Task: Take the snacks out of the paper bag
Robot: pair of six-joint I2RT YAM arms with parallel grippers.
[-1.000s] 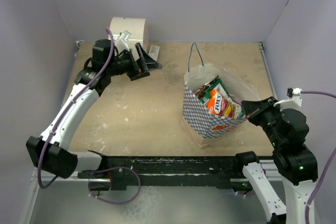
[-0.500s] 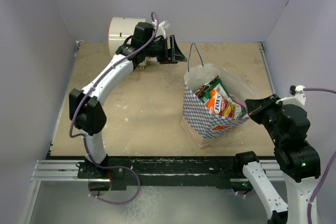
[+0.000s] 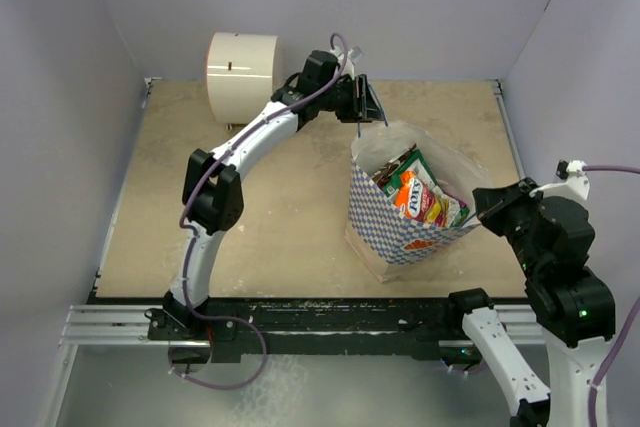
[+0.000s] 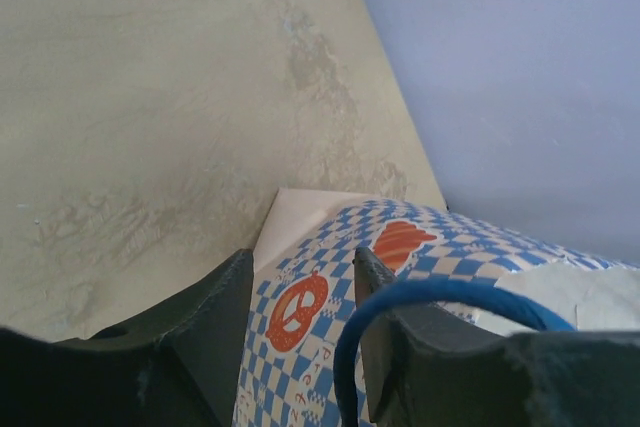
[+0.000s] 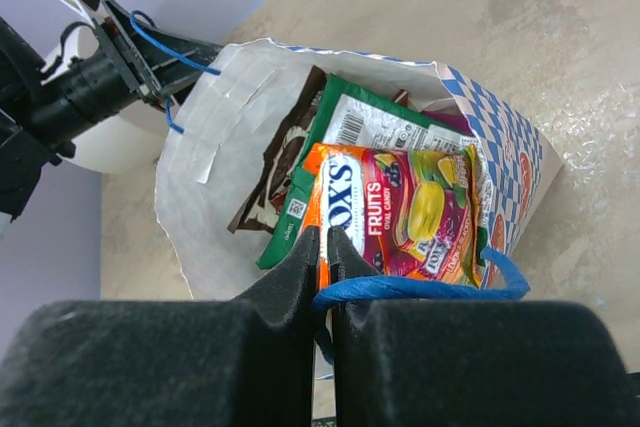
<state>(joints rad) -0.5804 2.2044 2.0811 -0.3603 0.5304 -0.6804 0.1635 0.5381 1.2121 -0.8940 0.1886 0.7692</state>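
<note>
The blue-and-white checkered paper bag (image 3: 385, 225) stands upright right of the table's middle, mouth open. Snacks (image 3: 418, 192) stick out of it: an orange Fox's packet (image 5: 400, 209), a green packet (image 5: 372, 127) and a brown packet (image 5: 283, 162). My left gripper (image 3: 368, 107) is at the bag's far rim. Its jaws stand apart in the left wrist view (image 4: 300, 259), with the far blue cord handle (image 4: 440, 289) looping past the right finger into the gap. My right gripper (image 5: 322, 237) is shut on the near blue cord handle (image 5: 430, 287) at the bag's right side (image 3: 482, 209).
A big cream cylinder (image 3: 243, 65) lies at the back left against the wall. Grey walls close in the table on three sides. The black rail with the arm bases (image 3: 330, 317) runs along the near edge.
My left arm has swung right from the cream cylinder to the bag's far handle, and its jaws have narrowed. The right gripper stays at the near handle; the bag has not moved.
</note>
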